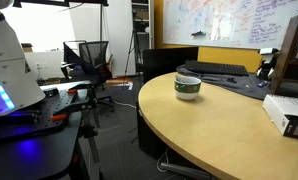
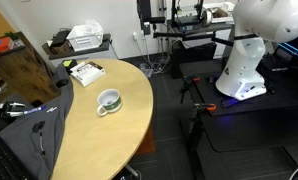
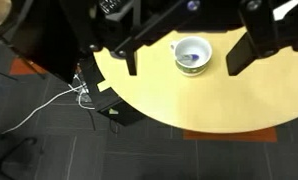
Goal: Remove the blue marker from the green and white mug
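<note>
- Two dark fingers of the black robot gripper (image 3: pixel 182 68) frame the wrist view. The jaws are spread wide with nothing between them, high above the table.
- Below and between the fingers stands the squat round green and white mug (image 3: pixel 192 55), upright, seen straight down into its white bowl.
- Inside the mug lies the short, slim, bright blue marker (image 3: pixel 192 61), a small blue streak near the bottom. Whether it leans on the wall cannot be told.
- The marker is probably light, stiff, smooth plastic that may slip or roll. Pinch across its barrel, with the jaws narrowed to clear the rim. A knocked mug could slide or tip.
- Around the mug is the rounded pale wooden table (image 3: pixel 219 100).
- Farthest is the dark floor (image 3: pixel 89 150).
</note>
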Tool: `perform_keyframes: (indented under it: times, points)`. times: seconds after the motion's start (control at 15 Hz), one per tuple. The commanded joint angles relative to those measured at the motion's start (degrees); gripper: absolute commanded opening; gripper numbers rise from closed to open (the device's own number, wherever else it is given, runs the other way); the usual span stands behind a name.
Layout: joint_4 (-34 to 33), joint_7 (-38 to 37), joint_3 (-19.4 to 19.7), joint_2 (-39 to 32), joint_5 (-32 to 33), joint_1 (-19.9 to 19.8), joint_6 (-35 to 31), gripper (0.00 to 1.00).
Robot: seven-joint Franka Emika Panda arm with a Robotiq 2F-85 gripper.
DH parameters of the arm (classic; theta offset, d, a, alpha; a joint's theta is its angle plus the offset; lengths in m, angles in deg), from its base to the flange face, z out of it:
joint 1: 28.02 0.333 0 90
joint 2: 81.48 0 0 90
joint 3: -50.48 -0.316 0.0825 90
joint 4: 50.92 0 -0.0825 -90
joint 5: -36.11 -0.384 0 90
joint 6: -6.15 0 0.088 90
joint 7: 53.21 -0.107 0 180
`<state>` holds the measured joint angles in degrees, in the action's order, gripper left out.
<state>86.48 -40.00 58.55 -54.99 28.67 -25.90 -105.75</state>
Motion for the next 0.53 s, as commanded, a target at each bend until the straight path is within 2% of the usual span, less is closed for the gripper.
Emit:
perform_keyframes:
  times: [0.0,0.33,0.47]
  points:
    - [-0.14,0.35,-0.83,-0.09,-0.39,-0.97,0.21,1.00]
    - [-0.14,0.35,-0.83,-0.07,-0.39,-0.97,0.21,1.00]
    - [-1.84,-6.99,-2.78,-2.64,0.05,-2.03,0.17,1.00]
